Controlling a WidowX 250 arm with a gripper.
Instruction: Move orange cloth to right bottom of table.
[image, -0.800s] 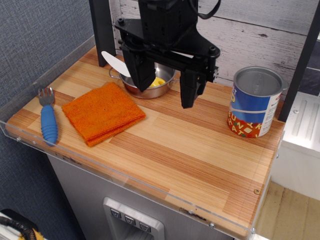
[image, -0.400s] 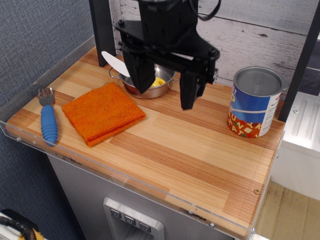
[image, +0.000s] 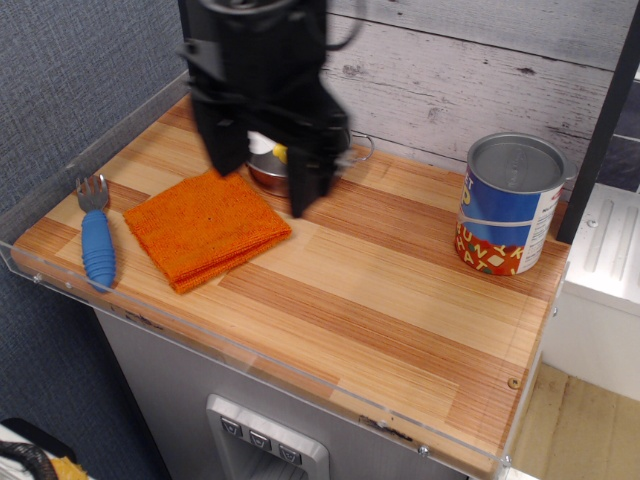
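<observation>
The orange cloth (image: 205, 227) lies folded and flat on the left part of the wooden table (image: 400, 310), beside the front-left edge. My black gripper (image: 262, 190) hangs open just above the cloth's far corner, its two fingers spread wide with nothing between them. It blocks most of the steel pot (image: 275, 168) behind it.
A blue-handled fork (image: 96, 235) lies left of the cloth near the left rim. A blue and red tin can (image: 508, 205) stands at the back right. A clear acrylic rim (image: 250, 355) edges the table. A wooden plank wall stands behind.
My gripper has swung left from over the table's middle to above the far corner of the cloth, now covering the pot. The cloth, fork and can have not moved.
</observation>
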